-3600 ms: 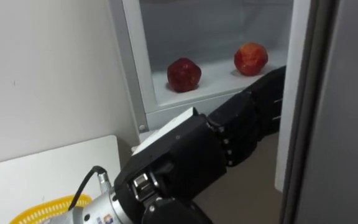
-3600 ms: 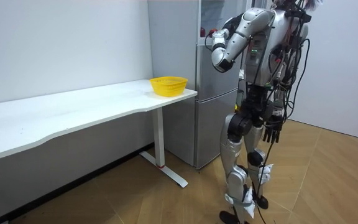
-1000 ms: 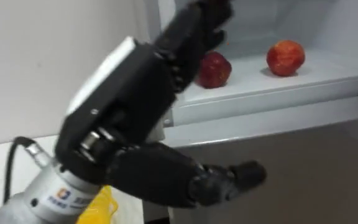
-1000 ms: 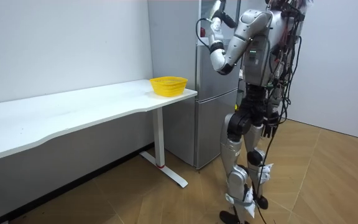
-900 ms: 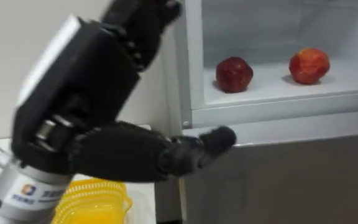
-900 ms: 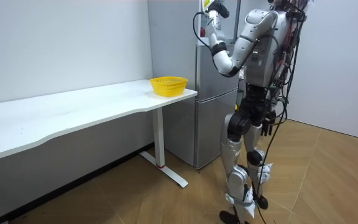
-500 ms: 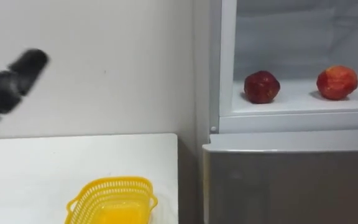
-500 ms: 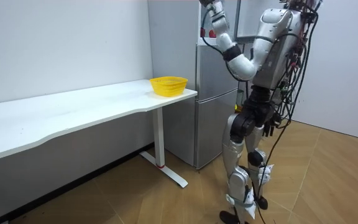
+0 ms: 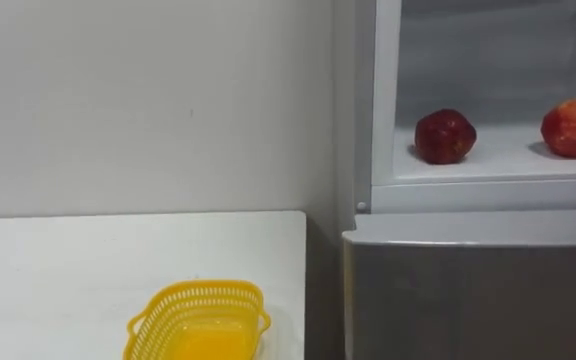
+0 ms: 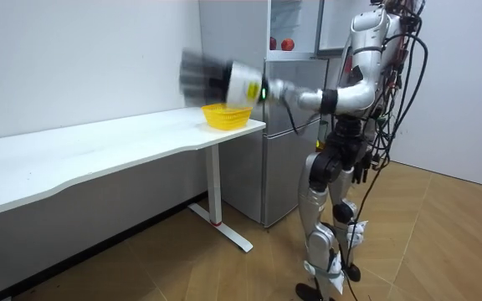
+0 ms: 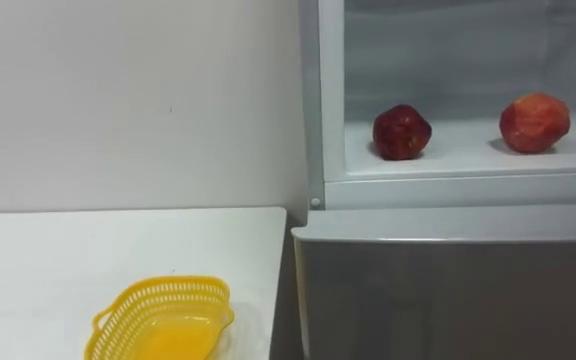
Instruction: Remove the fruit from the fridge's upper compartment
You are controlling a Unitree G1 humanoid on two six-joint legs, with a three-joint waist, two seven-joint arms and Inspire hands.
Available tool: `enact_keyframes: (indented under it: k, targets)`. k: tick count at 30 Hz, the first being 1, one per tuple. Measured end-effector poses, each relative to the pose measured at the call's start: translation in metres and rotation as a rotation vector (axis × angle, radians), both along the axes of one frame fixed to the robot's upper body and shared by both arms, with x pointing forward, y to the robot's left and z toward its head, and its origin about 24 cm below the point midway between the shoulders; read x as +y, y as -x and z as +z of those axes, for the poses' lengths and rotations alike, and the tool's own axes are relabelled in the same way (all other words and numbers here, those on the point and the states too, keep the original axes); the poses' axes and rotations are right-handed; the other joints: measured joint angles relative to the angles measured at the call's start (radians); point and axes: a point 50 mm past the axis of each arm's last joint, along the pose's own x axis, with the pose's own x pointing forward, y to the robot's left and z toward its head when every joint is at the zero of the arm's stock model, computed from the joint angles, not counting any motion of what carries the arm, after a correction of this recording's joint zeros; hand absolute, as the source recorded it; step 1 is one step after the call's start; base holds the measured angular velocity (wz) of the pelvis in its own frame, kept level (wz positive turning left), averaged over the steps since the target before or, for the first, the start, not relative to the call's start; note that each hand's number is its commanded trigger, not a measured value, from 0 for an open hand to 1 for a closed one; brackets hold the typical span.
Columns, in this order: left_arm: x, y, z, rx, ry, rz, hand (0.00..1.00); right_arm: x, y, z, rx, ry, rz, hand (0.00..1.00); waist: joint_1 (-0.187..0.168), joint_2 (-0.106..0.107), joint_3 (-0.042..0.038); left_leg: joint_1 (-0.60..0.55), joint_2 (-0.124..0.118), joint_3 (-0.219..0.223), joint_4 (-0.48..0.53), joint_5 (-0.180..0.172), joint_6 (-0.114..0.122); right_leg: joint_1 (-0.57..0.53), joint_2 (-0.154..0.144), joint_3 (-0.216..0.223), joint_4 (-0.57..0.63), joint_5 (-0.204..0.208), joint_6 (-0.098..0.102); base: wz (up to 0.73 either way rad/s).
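Two apples lie on the white shelf [image 9: 488,163] of the open upper fridge: a dark red apple [image 9: 445,137] on the left and a lighter red apple [image 9: 574,127] to its right. In the room view both apples [image 10: 284,44] sit high in the fridge, in front of the standing robot. My left hand [image 10: 216,79] is a blurred streak at the end of the outstretched arm, above the yellow basket [image 10: 227,114] and away from the fridge. My right hand [image 10: 363,170] hangs low by the hip.
The yellow basket [image 9: 200,322] stands at the end of the white table [image 9: 68,270], right beside the fridge. The grey lower fridge door [image 9: 478,300] is closed below the shelf. A white wall [image 9: 148,100] runs behind the table.
My left arm has swung down from beside the fridge opening and out over the table's end, leaving the eye view. The apples have not moved; the camera has shifted a little.
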Motion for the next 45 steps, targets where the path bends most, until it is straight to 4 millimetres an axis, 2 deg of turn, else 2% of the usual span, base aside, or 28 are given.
enact_keyframes:
  k: [1, 2, 3, 4, 5, 6, 8, 9, 11, 14, 16, 19, 23, 32, 37, 41, 45]
  targets:
    - [-0.002, 0.011, -0.024, 0.056, 0.101, 0.053, 0.0, 0.0, 0.001, 0.0, 0.0, 0.005, -0.001, 0.0, 0.0, -0.009, 0.0006, 0.001, -0.001, 0.001, -0.005, 0.0, 0.0, -0.002, -0.001, 0.001, -0.001, -0.001, 0.001, 0.0]
    - [-0.003, 0.018, -0.034, 0.089, 0.142, 0.079, 0.0, 0.0, 0.001, 0.0, 0.003, 0.006, -0.001, 0.0, 0.001, -0.011, 0.0002, 0.003, -0.001, 0.001, -0.01, 0.0, 0.0, -0.002, 0.0, 0.002, -0.002, -0.001, 0.001, 0.0]
    - [-0.005, 0.031, -0.054, 0.156, 0.209, 0.122, 0.0, 0.0, 0.002, 0.0, 0.01, 0.006, 0.003, 0.0, 0.003, -0.014, -0.0019, 0.008, -0.001, 0.001, -0.015, 0.0, 0.0, 0.0, 0.0, 0.004, -0.002, -0.002, 0.002, 0.0]
    - [-0.009, 0.042, -0.069, 0.22, 0.264, 0.155, 0.0, 0.002, 0.001, 0.0, 0.013, 0.004, 0.011, 0.0, 0.003, -0.027, -0.0031, 0.007, -0.002, 0.0, -0.015, 0.0, 0.0, 0.0, -0.001, 0.001, -0.004, -0.002, 0.002, 0.0]
    - [-0.011, 0.047, -0.076, 0.25, 0.287, 0.165, 0.0, 0.002, 0.001, -0.001, 0.016, 0.001, 0.012, 0.0, 0.004, -0.034, -0.0021, 0.006, -0.002, 0.0, -0.016, 0.0, 0.0, 0.0, -0.001, -0.001, -0.005, -0.002, 0.002, 0.0]
    - [-0.018, 0.058, -0.091, 0.317, 0.34, 0.177, 0.0, 0.003, -0.001, -0.001, 0.022, -0.005, 0.016, 0.0, 0.006, -0.044, 0.0006, 0.005, -0.001, -0.001, -0.016, -0.001, 0.001, 0.001, -0.001, -0.001, -0.006, -0.002, 0.003, 0.0]
    - [-0.036, 0.082, -0.121, 0.482, 0.459, 0.158, 0.0, 0.004, 0.0, -0.001, 0.033, -0.003, 0.022, 0.0, 0.003, -0.044, 0.0014, 0.006, -0.001, -0.001, -0.017, -0.005, 0.007, 0.006, -0.001, -0.002, -0.005, -0.001, 0.003, 0.0]
    - [-0.041, 0.088, -0.128, 0.527, 0.487, 0.148, 0.0, 0.005, 0.001, -0.001, 0.037, -0.004, 0.019, 0.0, 0.0, -0.042, 0.0015, 0.009, -0.001, -0.005, -0.018, -0.007, 0.007, 0.011, -0.001, -0.005, -0.006, -0.001, 0.004, 0.15]
    - [-0.06, 0.113, -0.149, 0.706, 0.577, 0.072, 0.0, 0.011, 0.007, -0.003, 0.069, -0.026, 0.008, 0.0, -0.006, -0.034, 0.0014, 0.022, -0.001, -0.019, -0.022, -0.01, 0.007, 0.03, 0.0, -0.012, -0.006, -0.001, 0.004, 0.14]
    - [-0.079, 0.135, -0.164, 0.854, 0.682, -0.028, 0.0, 0.012, 0.007, -0.003, 0.081, -0.046, 0.003, 0.0, -0.01, -0.027, 0.006, 0.024, 0.0, -0.014, -0.027, -0.011, 0.007, 0.031, 0.001, -0.012, -0.005, -0.001, 0.004, 0.0]
    - [-0.086, 0.143, -0.167, 0.92, 0.716, -0.095, 0.0, 0.011, 0.007, -0.003, 0.081, -0.046, 0.005, 0.0, -0.011, -0.02, 0.0073, 0.022, 0.0, -0.015, -0.026, -0.011, 0.007, 0.03, 0.001, -0.014, -0.006, -0.001, 0.004, 0.0]
    - [-0.093, 0.144, -0.172, 1.009, 0.749, -0.241, 0.0, 0.011, 0.002, -0.003, 0.09, -0.058, 0.002, 0.0, -0.031, -0.016, 0.0081, 0.009, -0.002, -0.03, -0.013, -0.011, 0.007, 0.029, -0.001, -0.018, -0.01, -0.001, 0.004, 0.11]
    - [-0.1, 0.14, -0.176, 1.085, 0.772, -0.431, 0.0, 0.012, -0.004, -0.004, 0.088, -0.084, 0.003, 0.0, -0.054, -0.022, 0.0073, 0.008, -0.003, -0.024, -0.009, -0.011, 0.006, 0.029, -0.001, -0.016, -0.009, -0.002, 0.004, 0.0]
    - [-0.115, 0.116, -0.182, 1.202, 0.811, -0.767, 0.0, 0.015, -0.001, -0.004, 0.138, -0.084, 0.031, 0.0, -0.06, -0.031, 0.0035, 0.007, -0.003, 0.0, -0.007, -0.011, 0.007, 0.013, -0.002, 0.001, -0.006, -0.003, 0.006, -0.08]
    - [-0.115, 0.109, -0.183, 1.228, 0.808, -0.842, 0.0, 0.018, -0.004, -0.005, 0.146, -0.078, 0.063, 0.0, -0.08, -0.035, 0.0023, 0.008, -0.003, 0.003, -0.007, -0.011, 0.007, 0.012, -0.002, 0.007, -0.007, -0.004, 0.006, -0.01]
    - [-0.116, 0.103, -0.183, 1.221, 0.8, -0.859, 0.0, 0.019, -0.011, -0.006, 0.131, -0.076, 0.057, 0.0, -0.082, -0.036, 0.002, 0.004, -0.003, 0.013, -0.007, -0.011, 0.007, 0.003, -0.002, 0.017, -0.003, -0.005, 0.008, -0.05]
    - [-0.113, 0.097, -0.182, 1.241, 0.766, -0.885, 0.0, 0.019, -0.029, -0.006, 0.048, -0.048, -0.027, 0.0, -0.104, -0.043, 0.0066, -0.011, -0.004, 0.012, 0.003, -0.01, 0.008, -0.003, -0.002, 0.014, -0.004, -0.005, 0.008, 0.03]
